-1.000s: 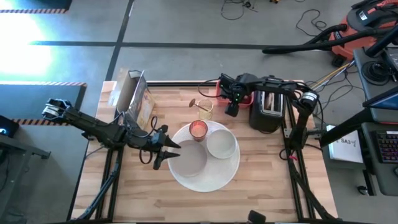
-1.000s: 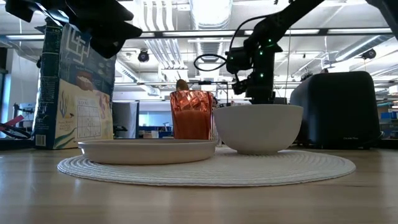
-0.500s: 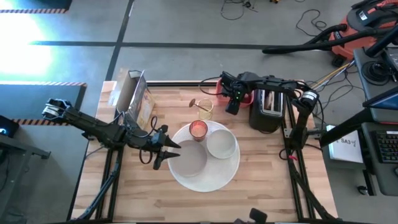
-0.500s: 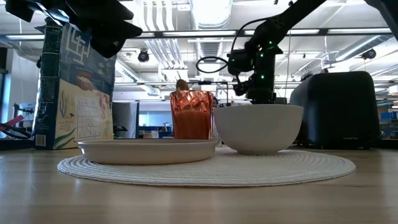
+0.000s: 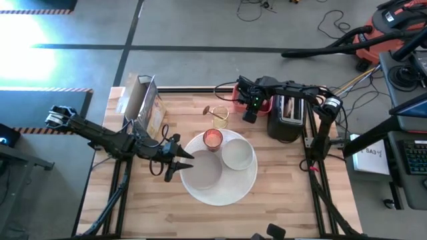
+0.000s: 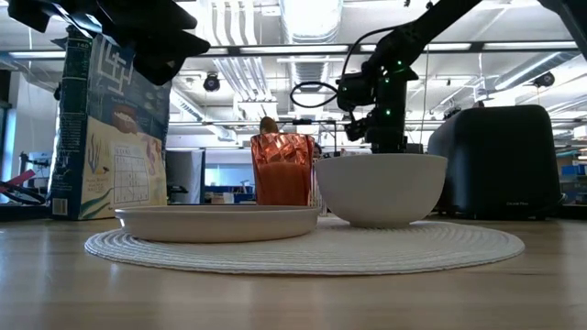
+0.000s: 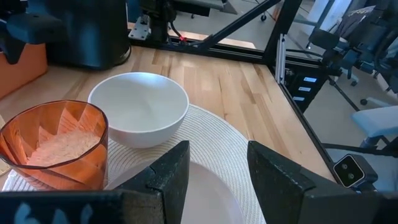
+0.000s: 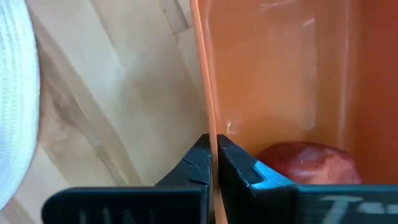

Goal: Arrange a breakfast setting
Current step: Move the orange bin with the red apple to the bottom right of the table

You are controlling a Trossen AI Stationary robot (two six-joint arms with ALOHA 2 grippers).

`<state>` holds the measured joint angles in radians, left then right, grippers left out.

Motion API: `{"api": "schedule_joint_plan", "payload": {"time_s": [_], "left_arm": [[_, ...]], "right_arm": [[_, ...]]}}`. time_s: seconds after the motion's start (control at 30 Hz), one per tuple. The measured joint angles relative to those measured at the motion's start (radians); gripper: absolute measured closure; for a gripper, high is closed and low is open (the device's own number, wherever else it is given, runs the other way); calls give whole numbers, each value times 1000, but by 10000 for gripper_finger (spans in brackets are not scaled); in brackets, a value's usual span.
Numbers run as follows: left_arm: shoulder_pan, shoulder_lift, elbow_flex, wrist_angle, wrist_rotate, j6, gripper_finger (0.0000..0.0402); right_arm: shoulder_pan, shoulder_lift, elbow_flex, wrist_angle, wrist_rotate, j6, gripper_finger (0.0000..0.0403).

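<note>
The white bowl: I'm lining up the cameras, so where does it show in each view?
High view: white bowl right of centre, on the round mat.
Low view: bowl centre-right, on the mat.
Left wrist view: bowl beyond the fingers, beside the cup.
Right wrist view: not in it; an orange container fills the right half.
Shared landmark: the cup, next to the bowl in all three.

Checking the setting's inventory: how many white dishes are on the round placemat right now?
2. A flat plate lies on the placemat toward the left gripper, and a bowl sits beside it toward the toaster. Nothing else white shows; the cup could hide little.
</note>
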<state>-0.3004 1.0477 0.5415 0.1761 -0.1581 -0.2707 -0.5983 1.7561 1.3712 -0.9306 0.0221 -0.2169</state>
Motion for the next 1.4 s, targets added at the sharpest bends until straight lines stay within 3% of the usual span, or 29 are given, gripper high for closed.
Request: {"api": "schedule_joint_plan", "payload": {"time_s": [0.33, 0.77, 1.1, 1.4], "left_arm": [[0, 0, 0, -3, 0, 0, 256], [0, 0, 0, -7, 1, 0, 256], [0, 0, 0, -7, 4, 0, 256], [0, 0, 0, -3, 11, 0, 256]], "right_arm": [[0, -2, 14, -26, -4, 7, 394], [7, -6, 172, -142, 0, 10, 394], [53, -7, 202, -187, -2, 9, 395], [77, -8, 336, -280, 6, 20, 395]]}}
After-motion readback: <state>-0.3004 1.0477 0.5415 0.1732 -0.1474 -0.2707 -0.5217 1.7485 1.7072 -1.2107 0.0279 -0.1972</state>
